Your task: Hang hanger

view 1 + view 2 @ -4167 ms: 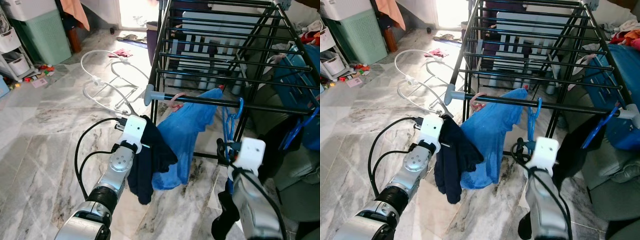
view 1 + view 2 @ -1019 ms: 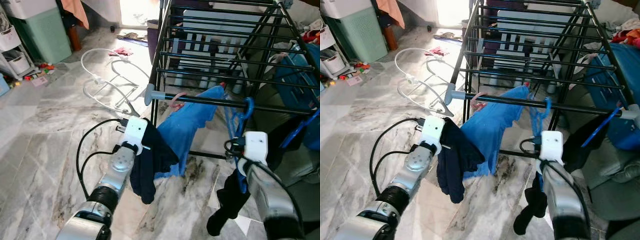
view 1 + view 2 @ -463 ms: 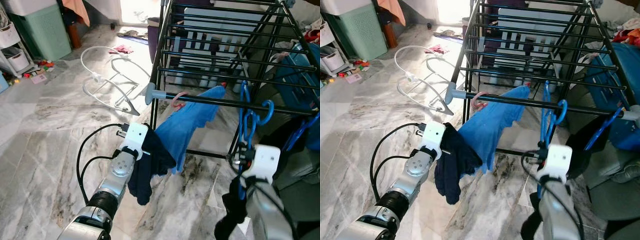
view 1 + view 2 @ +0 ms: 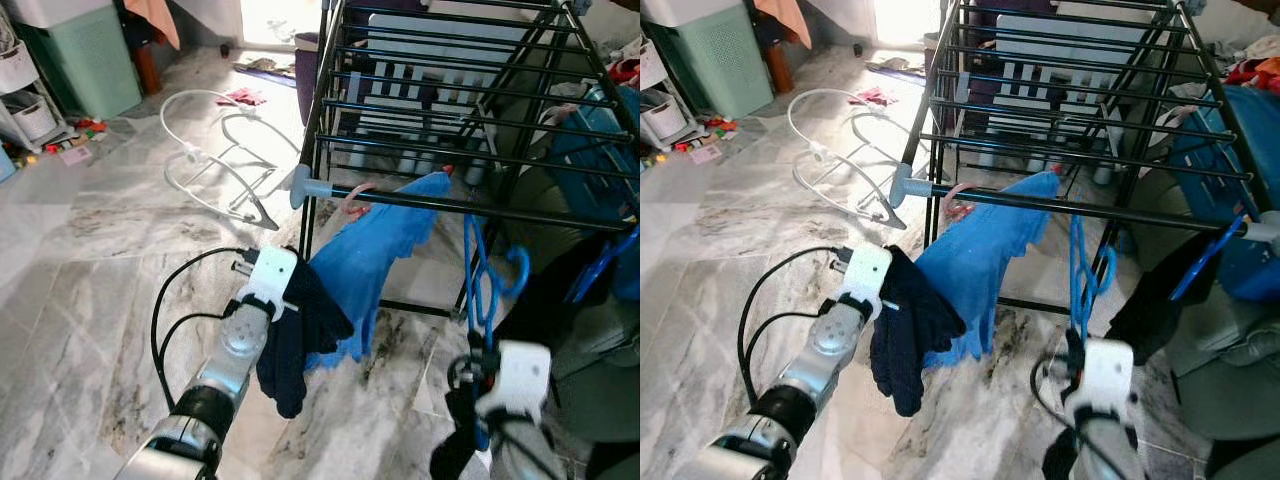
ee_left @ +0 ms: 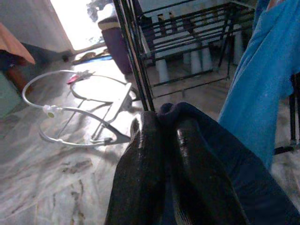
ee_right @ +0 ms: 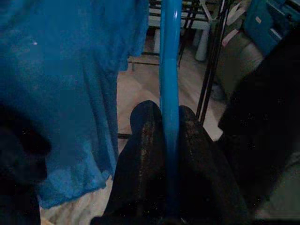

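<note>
A blue plastic hanger stands upright in my right gripper, whose fingers are shut on its body. Its hook hangs just below the front rail of the black drying rack and does not touch it. A black garment dangles beneath my right wrist. My left gripper is shut on a dark navy garment, held low to the left of the rack. A blue shirt on a pink hanger hangs from the same rail.
A white wire frame lies on the marble floor to the left. A green basket and white drawers stand at the far left. Another blue hanger and a blue bag sit at the rack's right end.
My right arm has dropped and drawn back, so the blue hanger's hook went from level with the front rail to below it. My left arm has kept its place with the navy garment.
</note>
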Available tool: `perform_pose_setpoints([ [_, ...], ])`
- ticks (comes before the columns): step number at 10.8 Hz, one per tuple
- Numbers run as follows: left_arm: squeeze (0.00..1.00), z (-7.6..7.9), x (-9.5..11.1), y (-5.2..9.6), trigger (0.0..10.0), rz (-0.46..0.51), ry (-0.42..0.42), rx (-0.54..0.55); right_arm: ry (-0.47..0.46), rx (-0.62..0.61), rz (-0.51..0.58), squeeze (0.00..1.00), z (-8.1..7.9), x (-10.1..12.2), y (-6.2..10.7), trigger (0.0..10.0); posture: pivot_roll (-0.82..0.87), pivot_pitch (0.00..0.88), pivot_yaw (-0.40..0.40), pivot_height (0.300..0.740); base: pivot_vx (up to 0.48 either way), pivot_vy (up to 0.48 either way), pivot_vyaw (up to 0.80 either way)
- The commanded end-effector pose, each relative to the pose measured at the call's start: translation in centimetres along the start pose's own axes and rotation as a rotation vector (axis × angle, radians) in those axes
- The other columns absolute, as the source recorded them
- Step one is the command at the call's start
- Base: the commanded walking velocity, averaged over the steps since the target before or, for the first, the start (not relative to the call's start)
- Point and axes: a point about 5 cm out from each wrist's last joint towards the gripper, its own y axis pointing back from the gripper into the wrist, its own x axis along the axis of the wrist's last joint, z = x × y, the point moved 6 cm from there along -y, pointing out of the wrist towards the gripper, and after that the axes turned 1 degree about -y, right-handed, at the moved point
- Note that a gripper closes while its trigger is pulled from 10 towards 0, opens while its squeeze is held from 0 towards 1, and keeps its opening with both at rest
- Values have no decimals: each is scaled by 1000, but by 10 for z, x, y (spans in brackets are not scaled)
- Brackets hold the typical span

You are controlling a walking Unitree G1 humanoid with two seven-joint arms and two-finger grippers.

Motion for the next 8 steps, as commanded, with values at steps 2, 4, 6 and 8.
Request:
perform_pose_setpoints([
  [2, 0, -6, -5, 5, 10000, 1, -26, 8, -18, 18, -12, 0, -2, -8, 18, 7882, 88, 87, -82, 740, 0, 0, 0],
  [4, 0, -2, -6, 5, 10000, -10, -20, 5, -14, 39, -17, 0, -6, -9, 19, 10000, 81, 88, -81, 740, -127, 0, 0],
  [6, 0, 2, -4, 4, 10000, -9, -30, -5, -42, 30, -15, 0, -7, -7, 14, 10000, 82, 88, -77, 740, -311, 0, 0],
  [8, 0, 2, -6, 4, 10000, -22, -29, -9, -50, 17, -7, 0, -7, -3, 8, 10000, 84, 89, -76, 740, -332, 0, 0],
])
